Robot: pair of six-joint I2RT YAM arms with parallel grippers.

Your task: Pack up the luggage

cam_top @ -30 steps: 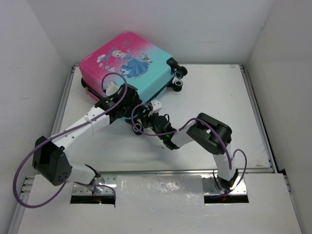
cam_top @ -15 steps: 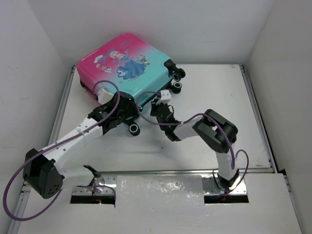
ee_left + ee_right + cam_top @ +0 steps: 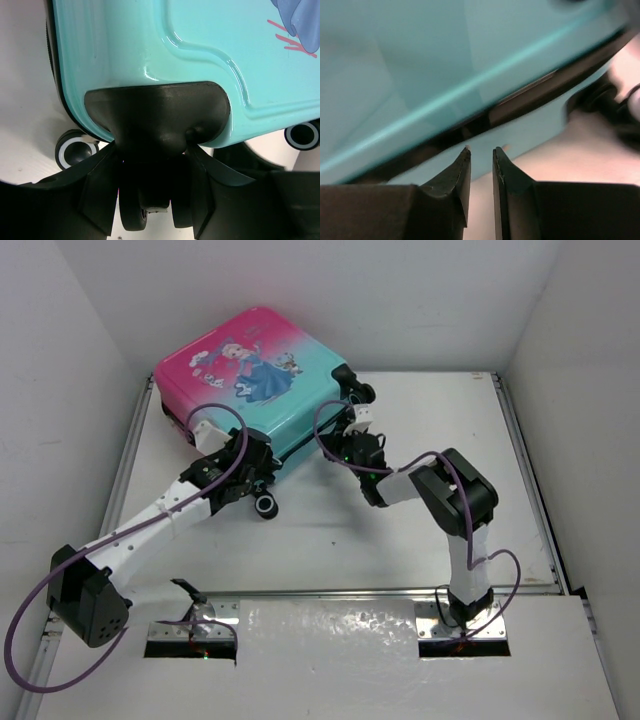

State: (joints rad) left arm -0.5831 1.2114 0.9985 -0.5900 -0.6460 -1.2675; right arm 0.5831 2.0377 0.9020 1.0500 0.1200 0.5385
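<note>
Just beyond the left claw, which pinches its corner wheel, the luggage lies print-side up; the right claw, nearly pressed together at the seam, could slip off, holding nothing.

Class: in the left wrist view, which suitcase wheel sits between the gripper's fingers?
The middle wheel, below the black corner mount; the left wheel and right wheel stand clear.

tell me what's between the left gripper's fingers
A black wheel of the luggage sits between the left fingers, shown in the left wrist view.
</note>
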